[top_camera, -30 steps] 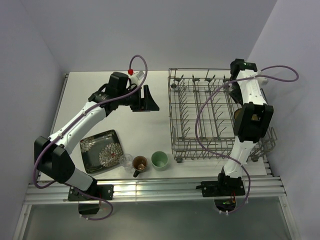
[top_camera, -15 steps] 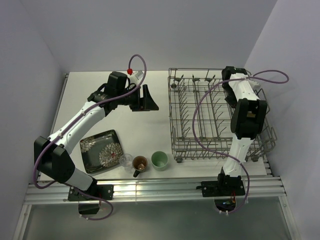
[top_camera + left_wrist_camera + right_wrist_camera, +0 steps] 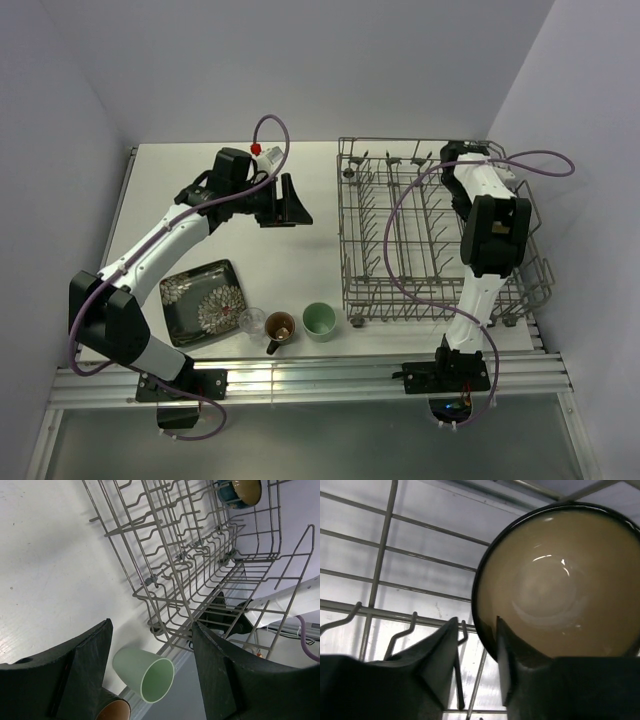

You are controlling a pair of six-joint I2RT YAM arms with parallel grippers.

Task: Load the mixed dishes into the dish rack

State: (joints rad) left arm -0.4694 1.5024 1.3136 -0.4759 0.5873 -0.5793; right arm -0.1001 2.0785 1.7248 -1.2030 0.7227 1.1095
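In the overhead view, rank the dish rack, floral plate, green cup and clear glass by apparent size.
1. Dish rack, by far the largest.
2. Floral plate.
3. Green cup.
4. Clear glass, only slightly smaller than the cup, so unsure.

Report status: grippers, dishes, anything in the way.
Left gripper open, empty, above the table. Right gripper straddling rim of bowl on right side of dish rack, grip unclear. Plate, glass, mug, cup on table, unloaded. No obstruction seen.
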